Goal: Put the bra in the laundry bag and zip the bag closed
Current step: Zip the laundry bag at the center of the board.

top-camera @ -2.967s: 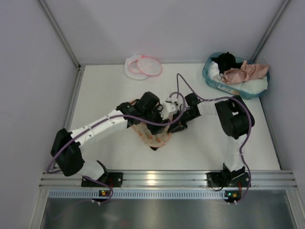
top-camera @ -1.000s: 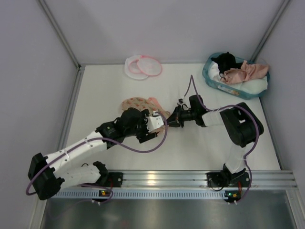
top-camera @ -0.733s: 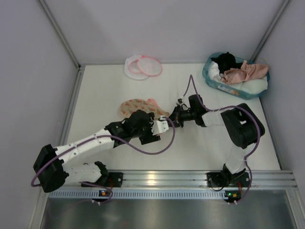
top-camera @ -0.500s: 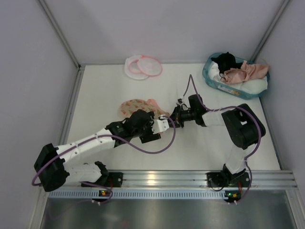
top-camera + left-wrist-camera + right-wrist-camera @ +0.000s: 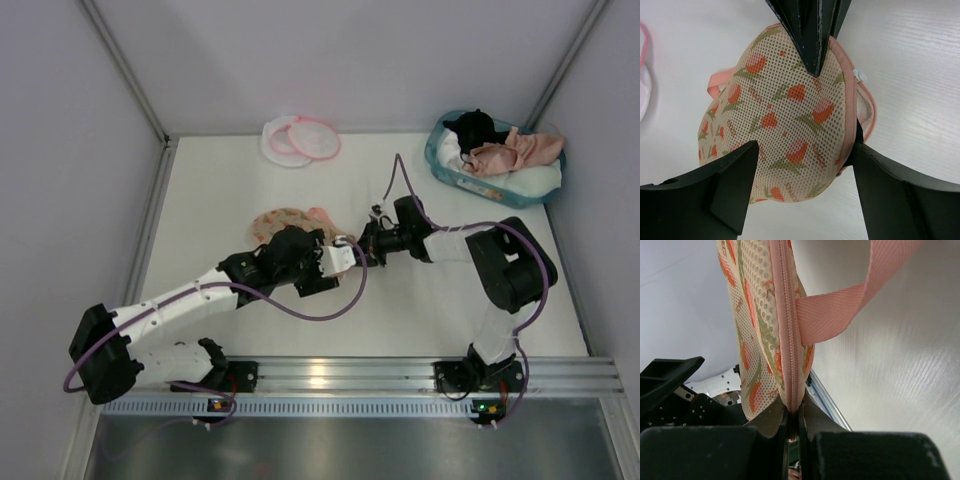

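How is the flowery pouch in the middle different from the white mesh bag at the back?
The printed pouch is beige with orange flowers; the other bag is plain white. The right gripper pinches the pouch's zipper edge; the other bag lies untouched, spread as two discs. Both are mesh with pink trim.

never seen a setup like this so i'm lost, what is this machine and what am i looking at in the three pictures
These are two robot arms bolted at the near edge of a white table. One picture looks down from above. The other two come from a small camera on each wrist, looking along that arm's own fingers. The right gripper is pinched shut on the pink zipper edge of a flower-printed mesh laundry bag. The left gripper is open, with one finger on either side of that bag. At the back lie a round white mesh laundry bag and a teal basket with a pink bra on top.
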Tool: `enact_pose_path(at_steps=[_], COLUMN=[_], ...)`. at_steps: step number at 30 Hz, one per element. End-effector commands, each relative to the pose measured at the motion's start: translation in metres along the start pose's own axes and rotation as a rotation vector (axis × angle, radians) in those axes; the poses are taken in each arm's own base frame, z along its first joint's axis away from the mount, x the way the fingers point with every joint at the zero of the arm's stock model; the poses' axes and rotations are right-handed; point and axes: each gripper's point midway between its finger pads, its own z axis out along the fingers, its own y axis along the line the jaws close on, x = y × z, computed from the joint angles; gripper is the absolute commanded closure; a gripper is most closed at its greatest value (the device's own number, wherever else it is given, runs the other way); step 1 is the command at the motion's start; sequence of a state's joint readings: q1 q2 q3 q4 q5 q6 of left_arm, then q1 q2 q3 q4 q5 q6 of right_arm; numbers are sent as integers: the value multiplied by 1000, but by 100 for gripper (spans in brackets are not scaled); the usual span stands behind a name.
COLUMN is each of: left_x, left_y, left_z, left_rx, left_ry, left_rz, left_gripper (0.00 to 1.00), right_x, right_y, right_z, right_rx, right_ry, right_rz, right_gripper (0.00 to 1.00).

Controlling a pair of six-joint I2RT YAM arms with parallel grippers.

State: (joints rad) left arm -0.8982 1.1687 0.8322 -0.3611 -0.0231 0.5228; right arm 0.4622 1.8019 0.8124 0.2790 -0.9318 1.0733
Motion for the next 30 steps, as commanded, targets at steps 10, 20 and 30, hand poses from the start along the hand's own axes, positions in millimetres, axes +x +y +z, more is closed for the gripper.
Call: enact_pose_path(at_steps=[10,20,30], left_x=[-11,-18,12], left_y=[33,44,19], left_z=[11,16,32], left_rx=[-165,-261,-286], left_ry=[-13,-59,-35], left_rz=[-1,117,302], left_gripper=[21,22,23], right_x=[17,32,37], right_y=[48,55,65], right_z=[2,12,9], right_rx=[-118,-135,-188], right_ry=[62,131,161], right_rz=[-86,-87,-57], right_gripper=[100,100,100])
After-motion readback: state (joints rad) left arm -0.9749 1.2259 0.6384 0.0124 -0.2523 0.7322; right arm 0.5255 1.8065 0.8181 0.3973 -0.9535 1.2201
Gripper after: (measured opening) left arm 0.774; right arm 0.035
